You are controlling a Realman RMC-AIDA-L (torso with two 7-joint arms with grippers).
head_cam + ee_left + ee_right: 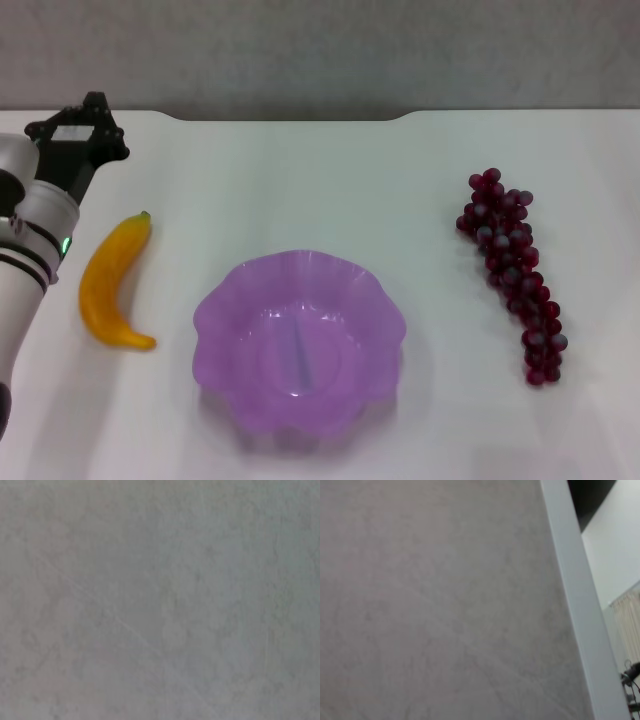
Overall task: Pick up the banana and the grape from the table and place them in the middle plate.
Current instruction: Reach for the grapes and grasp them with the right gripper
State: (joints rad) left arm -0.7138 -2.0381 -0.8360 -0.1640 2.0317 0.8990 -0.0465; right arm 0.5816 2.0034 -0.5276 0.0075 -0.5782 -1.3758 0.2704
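Head view: left gripper (80, 135) beyond banana (112, 283), fingers' state unclear, middle plate (299, 343) empty

The setting looks like a robot test room or lab rather than a home. A plain white table (300, 180) with a notched far edge stands against a bare grey wall (320, 50), and the right wrist view shows a white pillar (575, 605) and dark cables (632, 680).
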